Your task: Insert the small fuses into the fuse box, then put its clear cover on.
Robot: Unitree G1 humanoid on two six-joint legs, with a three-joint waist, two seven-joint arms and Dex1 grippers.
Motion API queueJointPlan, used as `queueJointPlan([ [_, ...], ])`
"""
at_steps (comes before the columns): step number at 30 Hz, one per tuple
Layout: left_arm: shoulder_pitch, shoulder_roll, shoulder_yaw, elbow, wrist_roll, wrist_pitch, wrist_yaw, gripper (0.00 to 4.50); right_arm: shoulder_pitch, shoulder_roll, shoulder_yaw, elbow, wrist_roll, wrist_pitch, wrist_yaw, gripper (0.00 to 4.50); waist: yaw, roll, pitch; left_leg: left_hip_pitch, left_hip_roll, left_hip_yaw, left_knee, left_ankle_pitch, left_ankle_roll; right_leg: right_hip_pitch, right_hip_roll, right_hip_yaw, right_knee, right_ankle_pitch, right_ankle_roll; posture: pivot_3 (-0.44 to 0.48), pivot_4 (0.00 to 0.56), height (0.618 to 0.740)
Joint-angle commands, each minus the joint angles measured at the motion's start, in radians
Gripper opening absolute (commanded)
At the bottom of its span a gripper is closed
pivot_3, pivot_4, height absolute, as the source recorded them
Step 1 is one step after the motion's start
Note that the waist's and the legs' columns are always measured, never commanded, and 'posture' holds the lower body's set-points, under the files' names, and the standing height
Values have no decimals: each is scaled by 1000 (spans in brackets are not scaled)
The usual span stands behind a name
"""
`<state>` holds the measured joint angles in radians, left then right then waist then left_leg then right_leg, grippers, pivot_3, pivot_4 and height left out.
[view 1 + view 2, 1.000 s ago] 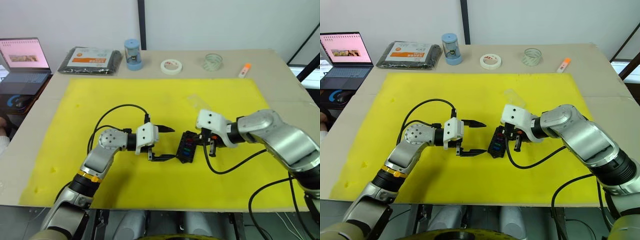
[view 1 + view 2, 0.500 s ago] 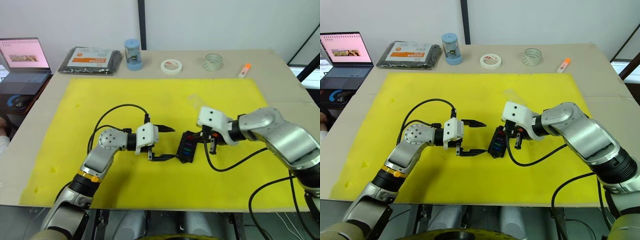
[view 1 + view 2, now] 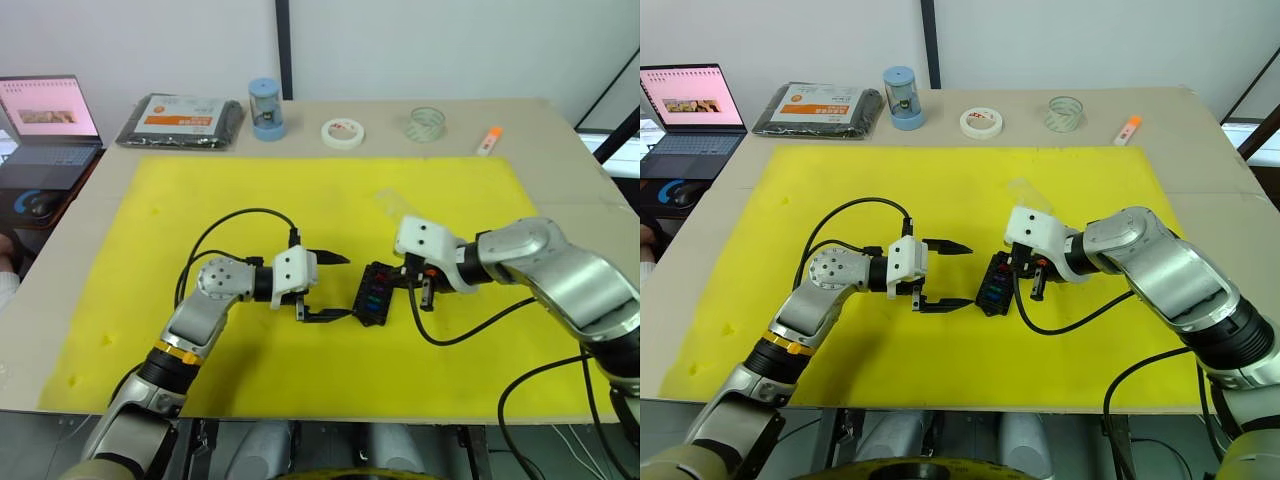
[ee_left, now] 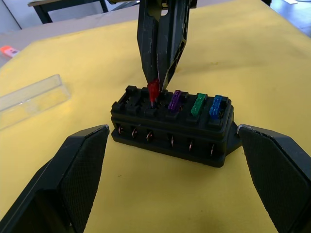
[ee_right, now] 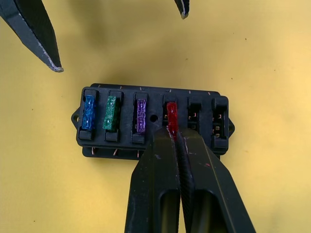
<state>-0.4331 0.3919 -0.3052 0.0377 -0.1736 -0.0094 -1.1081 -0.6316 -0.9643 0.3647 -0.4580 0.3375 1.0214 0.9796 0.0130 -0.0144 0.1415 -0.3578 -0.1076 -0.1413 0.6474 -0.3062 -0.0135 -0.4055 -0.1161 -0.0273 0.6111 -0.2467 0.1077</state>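
I have the right end effector (image 5: 174,138) pinched tight on a red fuse (image 5: 171,115), holding it at the fourth slot of the fuse box (image 5: 153,121), which sits on the yellow mat (image 3: 300,200) near the middle of the counter (image 3: 560,140). A blue fuse (image 5: 89,110), a green fuse (image 5: 111,111) and a purple fuse (image 5: 141,112) stand seated in the three slots beside it; the two slots on the red one's other side are empty. My left end effector (image 3: 335,287) sits just beside the box with its fingers spread wide, gripping nothing, one fingertip near the box's end. The clear cover (image 4: 30,99) lies flat on the mat a little beyond the box, apart from it.
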Motion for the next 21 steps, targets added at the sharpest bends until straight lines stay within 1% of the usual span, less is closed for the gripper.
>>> queueJointPlan([
  [1,-2,2,2,-15,3,-15,7,4442,-4,-8,-15,-34,0,5,4,0,0,0,0,0,0,0,0,0,0,0,0,0,0,0,0,0,150,740],
  [21,0,-5,-4,-19,7,-17,5,4442,-9,25,17,-24,-9,57,-31,0,0,0,0,0,0,0,0,0,0,0,0,0,0,0,0,0,150,740],
])
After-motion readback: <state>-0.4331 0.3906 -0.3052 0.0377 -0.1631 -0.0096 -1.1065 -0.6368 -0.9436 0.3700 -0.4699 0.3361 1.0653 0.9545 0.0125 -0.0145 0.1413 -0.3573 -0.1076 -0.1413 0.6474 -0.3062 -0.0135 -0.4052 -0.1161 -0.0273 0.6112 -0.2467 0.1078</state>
